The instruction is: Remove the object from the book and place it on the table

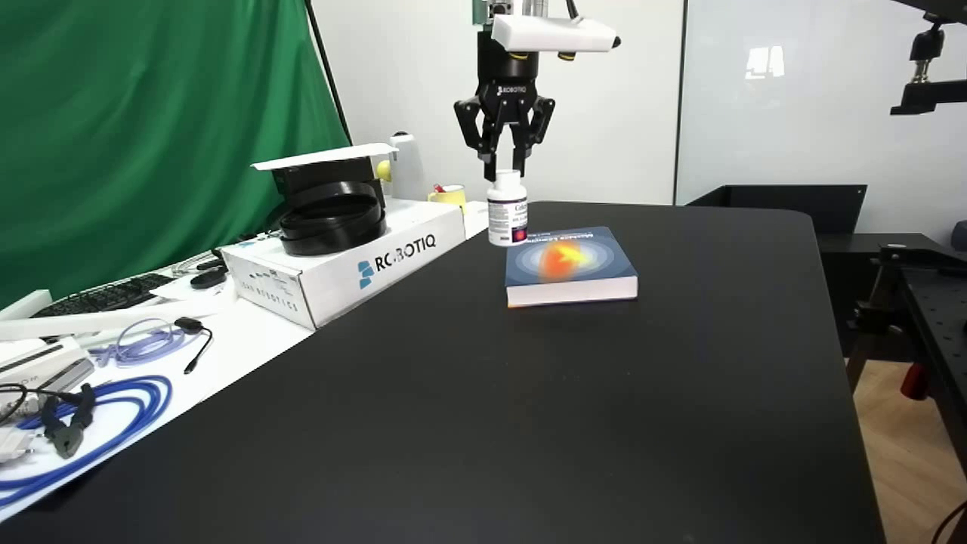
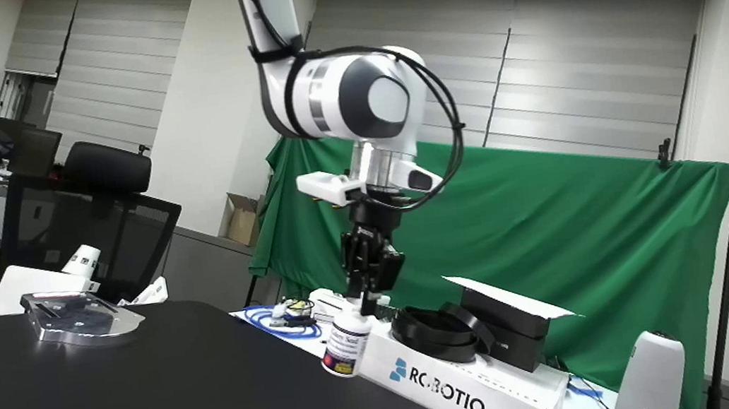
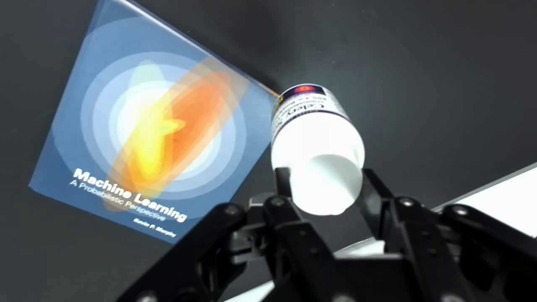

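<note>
Wrist view: the claw (image 3: 326, 183) pinches a round white bottle (image 3: 317, 136) by its glare-washed, probably smooth cap (image 3: 325, 188)

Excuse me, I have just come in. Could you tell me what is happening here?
A robot arm is holding a small white pill bottle by the cap, between its fingers. The bottle appears to hang in the air near a corner of the blue book, which lies on the black table. The bottle is off the book but not yet set down.
</note>
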Tool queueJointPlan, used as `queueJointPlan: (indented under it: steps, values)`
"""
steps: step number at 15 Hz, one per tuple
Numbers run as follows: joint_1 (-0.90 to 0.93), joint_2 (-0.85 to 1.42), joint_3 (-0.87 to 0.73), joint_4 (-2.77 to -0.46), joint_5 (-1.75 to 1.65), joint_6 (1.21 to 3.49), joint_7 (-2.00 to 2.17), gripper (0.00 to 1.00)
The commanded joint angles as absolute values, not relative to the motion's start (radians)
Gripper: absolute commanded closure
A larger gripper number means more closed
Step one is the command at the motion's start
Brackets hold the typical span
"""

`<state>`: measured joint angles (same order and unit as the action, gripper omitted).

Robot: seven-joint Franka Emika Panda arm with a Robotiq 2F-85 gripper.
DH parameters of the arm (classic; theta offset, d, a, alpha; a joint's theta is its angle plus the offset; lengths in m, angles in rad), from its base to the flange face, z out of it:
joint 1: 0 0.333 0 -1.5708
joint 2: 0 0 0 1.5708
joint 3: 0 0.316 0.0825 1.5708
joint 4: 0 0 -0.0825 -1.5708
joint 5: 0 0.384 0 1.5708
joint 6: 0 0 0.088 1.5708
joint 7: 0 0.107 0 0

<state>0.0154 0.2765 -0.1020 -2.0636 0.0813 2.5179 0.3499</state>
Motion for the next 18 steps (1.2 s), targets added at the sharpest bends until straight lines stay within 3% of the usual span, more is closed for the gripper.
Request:
queueJointPlan:
  steps: [1, 18]
  values:
    - [0.046, 0.206, -0.057, -2.151, 0.084, 2.547, 0.349, 0.82]
    - [0.113, 0.058, 0.098, -2.509, 0.151, 2.672, 0.255, 0.82]
